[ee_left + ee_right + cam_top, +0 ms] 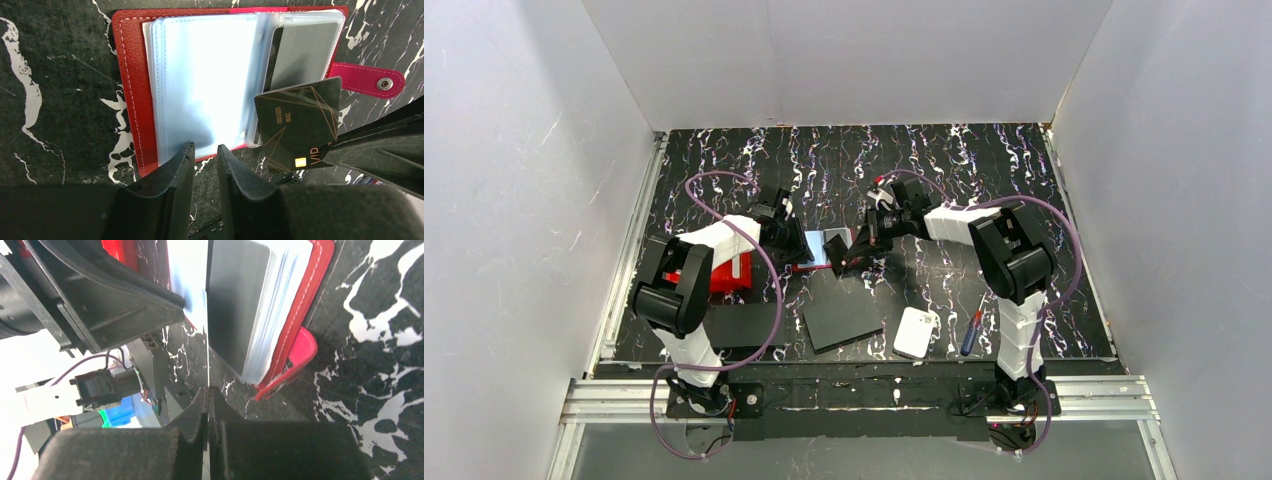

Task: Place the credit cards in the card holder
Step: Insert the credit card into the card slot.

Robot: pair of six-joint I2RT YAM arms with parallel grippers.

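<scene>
Ok, status: card holder (130, 90) lies open flat on the marbled table (60, 75), roughly mid-table between the two arms, red cover down, clear sleeves (205, 80) fanned upward. A grey card (305, 55) already sits in a right-hand sleeve. The right gripper (207, 390) is clamped on a black credit card (297, 125) by its lower corner, and the card hangs tilted just over the holder's near right corner, beside the snap tab (367, 80). The left gripper (205, 149) sits at the near edge of the sleeves with its jaws a narrow slit apart. Can't tell from here whether a sleeve edge is between the tips; nothing obvious is. Handling call: the card is thin, stiff, light and glossy, so it'll likely slip if pinched lightly. The corner hold is fine, since it leaves the leading edge free to enter a pocket. Sleeves are floppy film and probably need pinning or peeling open at the mouth. The holder itself looks light and may slide if the card pushes on it. Readable text: gold "VIP" near the card's lower corner, next to a small gold square. A short gold line mid-card is too blurred to read. No brand visible on the holder, only white stitching and a pale stud (385, 84) on the tab.
</scene>
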